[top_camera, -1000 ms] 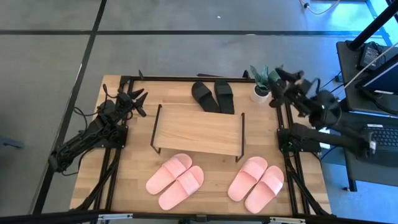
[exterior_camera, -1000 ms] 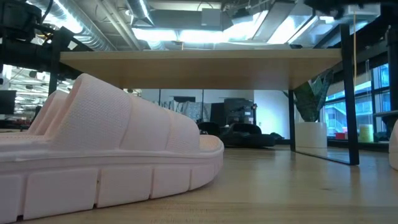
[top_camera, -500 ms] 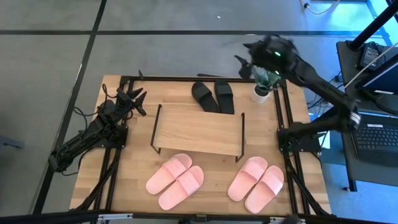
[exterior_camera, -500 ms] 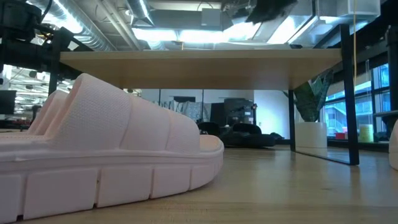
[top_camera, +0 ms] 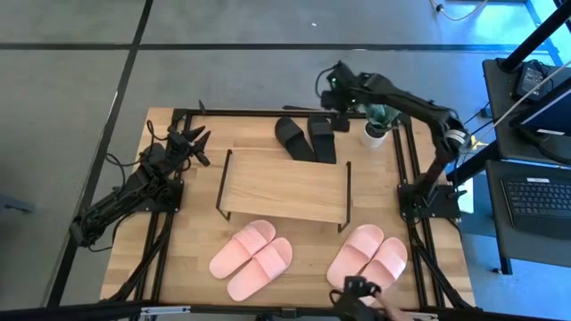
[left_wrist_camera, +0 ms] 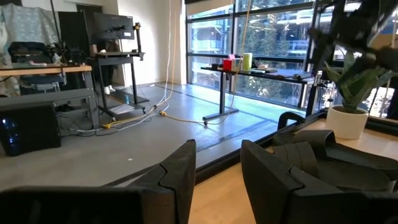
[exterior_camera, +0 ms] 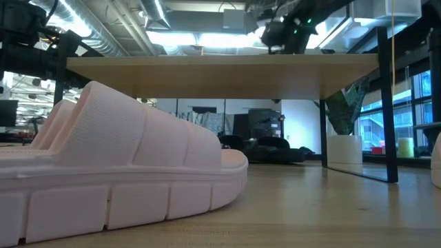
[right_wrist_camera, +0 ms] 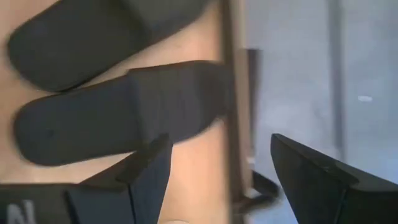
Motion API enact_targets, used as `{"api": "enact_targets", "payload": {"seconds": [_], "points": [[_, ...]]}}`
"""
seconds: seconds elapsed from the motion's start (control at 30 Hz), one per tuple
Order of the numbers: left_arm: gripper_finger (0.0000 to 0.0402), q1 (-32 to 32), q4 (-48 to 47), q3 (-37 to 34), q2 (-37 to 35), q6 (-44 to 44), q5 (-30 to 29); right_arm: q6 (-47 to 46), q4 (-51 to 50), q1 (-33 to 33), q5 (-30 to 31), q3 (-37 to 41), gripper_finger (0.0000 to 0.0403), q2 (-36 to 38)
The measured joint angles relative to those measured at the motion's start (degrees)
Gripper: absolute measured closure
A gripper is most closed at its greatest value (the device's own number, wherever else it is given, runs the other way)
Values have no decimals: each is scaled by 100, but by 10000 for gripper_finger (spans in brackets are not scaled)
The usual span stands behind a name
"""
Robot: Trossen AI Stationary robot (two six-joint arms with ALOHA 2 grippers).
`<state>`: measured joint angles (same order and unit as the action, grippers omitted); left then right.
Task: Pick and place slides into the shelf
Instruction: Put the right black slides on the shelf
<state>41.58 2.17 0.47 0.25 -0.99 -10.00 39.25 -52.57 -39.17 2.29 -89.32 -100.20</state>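
Two black slides (top_camera: 306,137) lie side by side on the table behind the shelf (top_camera: 284,187), soles down. Two pink pairs (top_camera: 252,259) (top_camera: 368,261) lie in front of it. My right gripper (top_camera: 334,93) hangs open above the far edge, just past the right black slide (right_wrist_camera: 112,118), tipped downward and touching nothing; its open fingertips (right_wrist_camera: 217,177) show in the right wrist view. My left gripper (top_camera: 194,143) rests open at the table's left side, fingers (left_wrist_camera: 217,180) level, empty. In the low view a pink slide (exterior_camera: 117,165) fills the foreground below the shelf's board (exterior_camera: 220,69).
A small potted plant (top_camera: 375,125) stands at the far right corner, close beside my right arm. The table's black frame rail (right_wrist_camera: 231,124) runs along the far edge next to the black slides. Something dark (top_camera: 357,292) shows at the near edge by the right pink pair.
My right arm has swung from the table's right edge toward the far edge and leftward, coming down a long way. Its gripper has tipped from level to pointing steeply down and rolled, and now hangs over the black slides, still open. No slide has moved.
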Motion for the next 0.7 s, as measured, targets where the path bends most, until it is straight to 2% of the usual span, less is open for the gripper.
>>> {"api": "enact_targets", "payload": {"seconds": [0.27,0.7], "points": [[282,0,-1,-1,0,-2,-17,186,-43,309,-106,-2,131,-647],[282,0,-2,-2,0,-11,-20,301,124,620,-18,-4,131,-1147]]}}
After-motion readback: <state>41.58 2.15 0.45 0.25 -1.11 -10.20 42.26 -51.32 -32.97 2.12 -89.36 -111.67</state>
